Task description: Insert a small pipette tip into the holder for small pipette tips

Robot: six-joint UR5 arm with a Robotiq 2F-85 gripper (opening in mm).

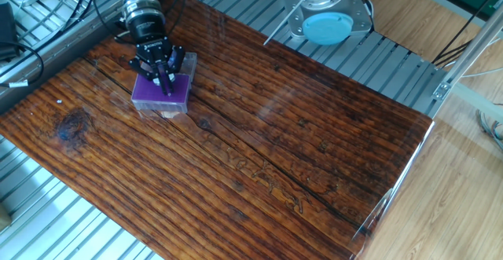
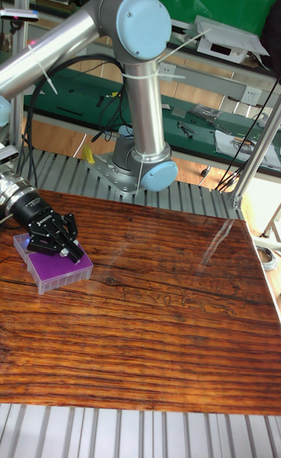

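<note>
While nearest us runs bare dark-grained wooden tabletop point(image 1: 259, 158), we see the action only at its far left corner. Sitting there is the holder for small pipette tips point(image 1: 163, 94), a clear box with a purple top, flat on the wood near the table's edge. Directly above it we see the gripper point(image 1: 165, 84), black, pointing nearly level, its fingertips over the purple grid near the middle of the box. The fingers look drawn close together, but we cannot tell if they pinch a tip; nothing that small resolves in either view. From the tall fixed view the gripper point(image 2: 69, 251) sits over the holder's point(image 2: 55, 272) back half. Farther back we see the arm's grey base with blue cap point(image 1: 325, 26) mounted on the slatted metal frame point(image 1: 393, 60). Black cables point(image 1: 47, 9) bunch at far left.
</note>
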